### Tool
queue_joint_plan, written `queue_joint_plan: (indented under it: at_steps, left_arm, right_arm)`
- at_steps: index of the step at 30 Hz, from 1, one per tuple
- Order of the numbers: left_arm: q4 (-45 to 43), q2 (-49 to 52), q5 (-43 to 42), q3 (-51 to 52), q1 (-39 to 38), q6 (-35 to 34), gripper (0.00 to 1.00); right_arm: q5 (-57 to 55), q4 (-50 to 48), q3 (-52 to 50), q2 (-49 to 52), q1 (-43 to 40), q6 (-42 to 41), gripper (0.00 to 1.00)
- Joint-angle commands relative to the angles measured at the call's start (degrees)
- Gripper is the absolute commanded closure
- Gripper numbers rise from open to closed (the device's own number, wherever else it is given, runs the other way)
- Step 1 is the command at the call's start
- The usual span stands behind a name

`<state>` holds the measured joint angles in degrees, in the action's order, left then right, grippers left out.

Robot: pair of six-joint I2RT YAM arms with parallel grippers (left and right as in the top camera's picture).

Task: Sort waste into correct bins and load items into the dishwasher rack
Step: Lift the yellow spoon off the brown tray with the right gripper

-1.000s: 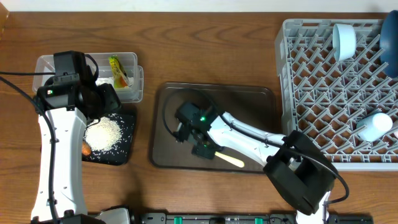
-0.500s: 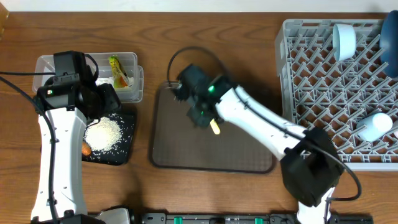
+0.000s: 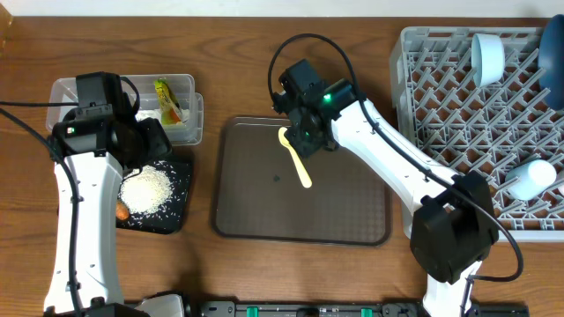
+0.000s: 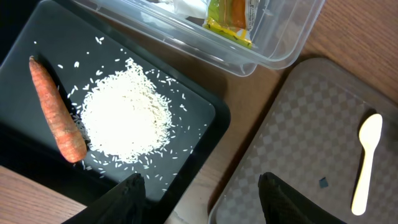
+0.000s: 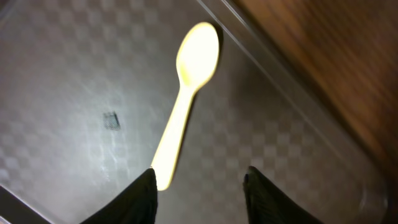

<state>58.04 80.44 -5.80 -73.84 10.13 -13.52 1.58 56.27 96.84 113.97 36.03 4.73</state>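
Note:
The cream spoon [image 3: 296, 160] [image 5: 186, 93] shows over the brown serving tray [image 3: 352, 211], its handle end beside one finger of my right gripper [image 3: 306, 139] [image 5: 199, 180]. That gripper is open and grips nothing. My left gripper [image 3: 154, 145] [image 4: 202, 186] hangs open and empty over the edge of the black tray [image 4: 37, 62], which holds rice [image 4: 127, 115] and a carrot piece [image 4: 59, 112]. The clear tub [image 3: 88, 88] holds a yellow-green packet [image 3: 167, 99] and a white tissue [image 3: 150, 114]. The grey rack [image 3: 441, 114] stands at the right.
In the rack a light-blue bowl [image 3: 487, 53] stands at the back, a dark-blue plate [image 3: 555, 48] at the far right edge and a pale cup [image 3: 533, 179] near the front. The spoon also shows in the left wrist view [image 4: 367, 162].
My right gripper carried the spoon from the tray's front towards its back edge, then opened; the spoon is out of its grip. The left arm has not moved.

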Motion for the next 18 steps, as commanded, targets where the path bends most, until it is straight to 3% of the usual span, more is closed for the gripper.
queue_joint_plan:
  at_steps: [1,4,6,13,18]
  left_arm:
    - [-0.02,-0.02,0.26,0.17,0.24,-0.42,0.39]
    - [0.2,-0.02,0.22,0.17,0.24,-0.76,0.39]
    - [0.22,-0.02,-0.22,0.17,0.24,-0.76,0.39]
    - [0.2,-0.02,-0.39,0.17,0.24,-0.76,0.39]
    - [0.2,-0.02,-0.39,0.17,0.24,-0.74,0.39]
  right_arm:
    - [2.54,-2.4,0.22,0.42,1.53,-0.46,0.5]
    - [2.34,-5.35,-0.7,1.4,2.49,-1.53,0.38]
    - [2.14,-6.84,-1.22,2.75,3.02,-1.57,0.36]
    - [1.09,-7.85,-1.27,9.18,3.41,-9.55,0.47]
    - [-3.93,-7.74,-1.27,12.39,3.41,-14.14,0.48]
